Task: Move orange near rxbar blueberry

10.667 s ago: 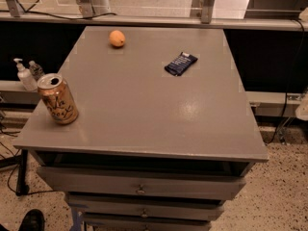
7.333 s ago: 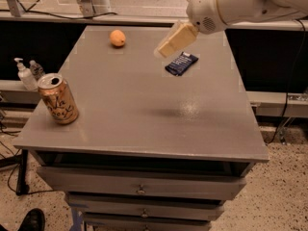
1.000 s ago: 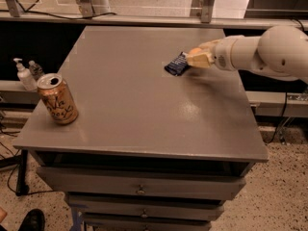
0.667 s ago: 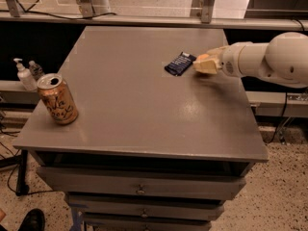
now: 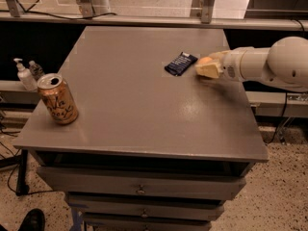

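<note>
The orange [image 5: 205,60] is largely hidden. Only a small yellow-orange patch shows above the pale pads of the gripper [image 5: 208,67], and the rest is covered. The jaws appear to be opening to let the orange go. Whether the fruit rests on the counter [image 5: 134,109] or sits just clear of it cannot be told; a faint shadow lies directly under the gripper.

The gripper sits low over the right side of the counter, in its far half. It is carried by a white arm [image 5: 269,64] that enters from the right and is cut off by the picture edge.

The rxbar blueberry [image 5: 180,63] lies flat on the counter just left of the gripper, turned at a diagonal, close to the gripper but apart from it. Its lettering is too small to read.

Other items:
- A copper-coloured drink can [image 5: 57,99] stands upright near the left edge, towards the near side. It is well apart from the bar and the gripper, and nothing lies between them.
- A pump bottle [image 5: 22,75] and a smaller bottle [image 5: 35,70] stand off the counter, beyond its left edge.
- Drawers [image 5: 139,189] run along the near face below the counter top.
- The toe of a dark shoe [image 5: 32,220] shows at the near left corner, cut off by the frame.
</note>
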Motion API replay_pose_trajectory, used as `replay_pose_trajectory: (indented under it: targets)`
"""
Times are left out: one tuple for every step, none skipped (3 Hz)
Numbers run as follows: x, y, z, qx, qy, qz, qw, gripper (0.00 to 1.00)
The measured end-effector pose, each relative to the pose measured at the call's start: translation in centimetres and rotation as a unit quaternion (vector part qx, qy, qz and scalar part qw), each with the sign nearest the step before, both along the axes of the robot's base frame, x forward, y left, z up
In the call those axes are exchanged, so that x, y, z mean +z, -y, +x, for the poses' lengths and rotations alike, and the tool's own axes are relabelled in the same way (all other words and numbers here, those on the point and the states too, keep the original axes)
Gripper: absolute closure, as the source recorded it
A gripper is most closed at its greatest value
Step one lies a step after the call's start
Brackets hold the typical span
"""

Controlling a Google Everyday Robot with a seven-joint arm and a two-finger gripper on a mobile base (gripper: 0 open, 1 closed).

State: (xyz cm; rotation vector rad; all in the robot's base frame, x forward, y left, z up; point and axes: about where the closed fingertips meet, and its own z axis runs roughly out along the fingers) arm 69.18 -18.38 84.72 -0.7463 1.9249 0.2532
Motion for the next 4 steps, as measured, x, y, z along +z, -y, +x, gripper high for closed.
replay_pose_trajectory:
  targets:
    - [0.3, 0.0, 0.0, 0.0, 0.0, 0.0, 1.0, 0.36]
    - [0.3, 0.0, 0.0, 0.0, 0.0, 0.0, 1.0, 0.13]
    - [-0.3, -1.5, 0.3, 0.017, -0.006, 0.016, 0.9997, 0.0]
    - [-0.7, -2.6, 0.5, 0.03, -0.012, 0.027, 0.9991, 0.0]
